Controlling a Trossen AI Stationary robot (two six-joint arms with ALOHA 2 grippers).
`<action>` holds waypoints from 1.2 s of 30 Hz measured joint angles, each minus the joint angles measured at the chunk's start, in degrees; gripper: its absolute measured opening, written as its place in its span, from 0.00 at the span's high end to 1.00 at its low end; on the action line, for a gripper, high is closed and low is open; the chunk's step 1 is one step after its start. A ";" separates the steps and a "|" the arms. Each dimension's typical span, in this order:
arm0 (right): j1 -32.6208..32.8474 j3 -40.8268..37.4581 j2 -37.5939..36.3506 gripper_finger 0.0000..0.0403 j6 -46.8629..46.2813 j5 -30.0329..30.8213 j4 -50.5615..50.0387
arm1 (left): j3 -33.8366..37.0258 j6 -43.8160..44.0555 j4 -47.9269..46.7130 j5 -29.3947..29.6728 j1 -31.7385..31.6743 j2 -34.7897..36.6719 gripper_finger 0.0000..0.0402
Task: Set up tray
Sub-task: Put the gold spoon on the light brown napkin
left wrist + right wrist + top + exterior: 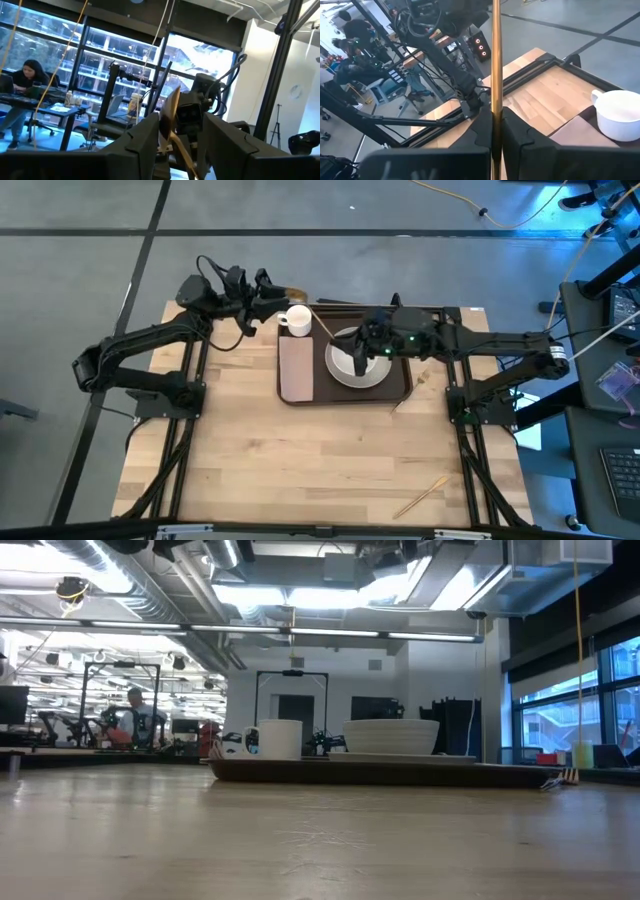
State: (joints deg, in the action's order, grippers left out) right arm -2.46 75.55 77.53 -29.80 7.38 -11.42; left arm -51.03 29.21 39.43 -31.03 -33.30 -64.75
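A dark brown tray (400, 380) lies at the middle of the table's far edge. It carries a tan-pink napkin (296, 368), a white mug (296, 320) and a white bowl on a plate (357, 366). A long thin wooden utensil (335, 335) slants above the tray. Its handle is in my shut right gripper (365, 345). Its wide end (172, 107) stands between the open fingers of my left gripper (283, 302) at the tray's far left corner. I cannot tell whether those fingers touch it. In the low view the tray (380, 772), mug (275, 738), bowl and plate show. My right gripper pinches the utensil's thin handle (496, 107) between its two shut fingers. The fingers come about level from the table's right and lie along the handle. The handle runs on past the fingertips toward the left arm, and the utensil is lifted clear above the tray.
A loose wooden stick (420, 495) lies near the table's near right corner, and another small one (410, 395) lies beside the tray's right rim. Bare tabletop (300, 470) spreads in front of the tray. People sit at desks in the room beyond the table.
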 joint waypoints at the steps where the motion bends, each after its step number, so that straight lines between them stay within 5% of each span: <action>1: 0.02 0.00 0.32 0.97 -0.09 0.00 0.14 | 0.00 0.00 0.01 -0.01 0.00 0.00 0.64; 10: -0.33 0.02 1.75 0.97 -0.40 -0.40 1.40 | 0.00 -0.41 -0.49 0.27 -0.03 -0.04 0.71; 23: -0.35 0.02 1.75 0.95 -0.63 -0.09 1.73 | 0.02 -6.15 -1.09 3.80 -0.09 -0.17 0.97; 29: -0.38 1.00 0.77 0.82 6.39 -2.70 -1.01 | 0.02 -2.38 -6.60 2.92 -1.83 -0.13 0.98; 36: -0.86 9.81 -0.10 0.56 6.91 4.31 -27.20 | -0.04 3.18 -13.42 -5.91 -5.49 0.07 0.99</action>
State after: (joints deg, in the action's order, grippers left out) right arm -3.32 85.36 77.43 -22.90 11.69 -38.62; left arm -51.07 32.39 26.01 -36.93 -38.79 -64.69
